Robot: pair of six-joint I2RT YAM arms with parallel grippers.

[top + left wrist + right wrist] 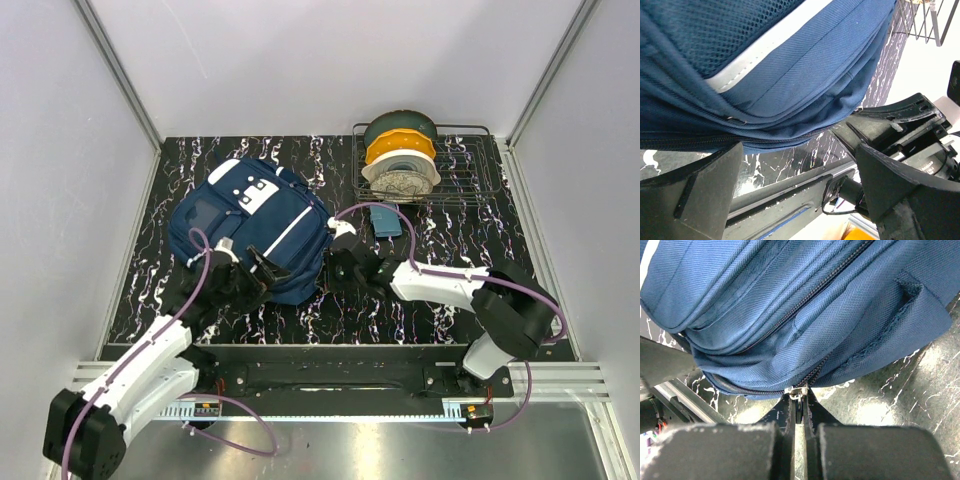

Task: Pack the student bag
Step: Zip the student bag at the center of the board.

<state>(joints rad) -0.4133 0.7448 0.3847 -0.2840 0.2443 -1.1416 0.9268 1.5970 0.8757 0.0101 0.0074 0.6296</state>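
The navy blue student bag (255, 220) with white stripe trim lies flat at the table's back left. It fills the left wrist view (790, 75) and the right wrist view (805, 305). My right gripper (338, 262) is at the bag's near right edge, shut on the silver zipper pull (800, 392) of a dark zipper. My left gripper (262, 272) is open at the bag's near edge, its jaws wide apart with nothing between them; one of the fingers (695, 200) sits just below the bag's zipper seam.
A wire rack (425, 160) at the back right holds dishes, green, yellow (400, 148) and white (400, 178). A teal object (385, 220) lies in front of the rack. Grey walls enclose the black marbled table (450, 240).
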